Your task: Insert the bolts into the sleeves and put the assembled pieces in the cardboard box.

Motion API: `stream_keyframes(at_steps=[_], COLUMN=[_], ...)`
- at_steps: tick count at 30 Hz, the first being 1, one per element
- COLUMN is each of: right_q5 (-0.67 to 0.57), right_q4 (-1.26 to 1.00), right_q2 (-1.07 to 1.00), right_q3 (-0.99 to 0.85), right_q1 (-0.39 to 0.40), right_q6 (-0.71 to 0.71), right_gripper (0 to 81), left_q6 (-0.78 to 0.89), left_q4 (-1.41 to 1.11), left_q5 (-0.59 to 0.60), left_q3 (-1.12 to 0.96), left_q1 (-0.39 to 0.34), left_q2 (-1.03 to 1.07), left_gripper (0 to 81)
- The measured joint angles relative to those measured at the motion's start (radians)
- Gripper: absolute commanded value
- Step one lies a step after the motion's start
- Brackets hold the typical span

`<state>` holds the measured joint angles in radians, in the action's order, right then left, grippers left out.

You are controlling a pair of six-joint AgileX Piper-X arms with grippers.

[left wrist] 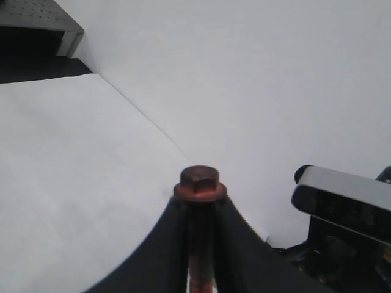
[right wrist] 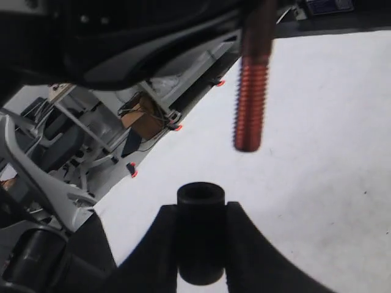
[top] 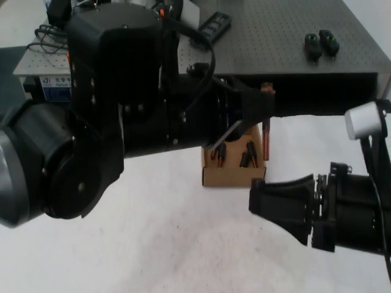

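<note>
While the left gripper pinches a copper hex-head bolt, the right gripper below clamps a black cylindrical sleeve.

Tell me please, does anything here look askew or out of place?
Nothing looks spilled or broken. One thing is off: in the right wrist view the bolt in the left claw hangs to one side of the sleeve held by the right claw, not over its hole.
</note>
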<state>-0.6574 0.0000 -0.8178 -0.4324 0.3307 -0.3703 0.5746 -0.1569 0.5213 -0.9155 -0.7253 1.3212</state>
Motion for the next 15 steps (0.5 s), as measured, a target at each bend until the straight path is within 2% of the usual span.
stream_keyframes(at_steps=[10,15], right_q5=[0.149,0.186], right_q4=[-0.057,-0.062], right_q2=[-0.006,-0.006], right_q3=[0.0,0.0], right_q1=[0.007,0.007], right_q6=[-0.007,-0.007], right_gripper=[1.5,1.5], left_q6=[0.002,0.002], left_q4=[-0.001,-0.005], left_q5=[-0.001,-0.007], left_q3=[0.0,0.0], left_q1=[0.0,0.0], left_q2=[0.0,0.0], left_gripper=[0.6,0.6])
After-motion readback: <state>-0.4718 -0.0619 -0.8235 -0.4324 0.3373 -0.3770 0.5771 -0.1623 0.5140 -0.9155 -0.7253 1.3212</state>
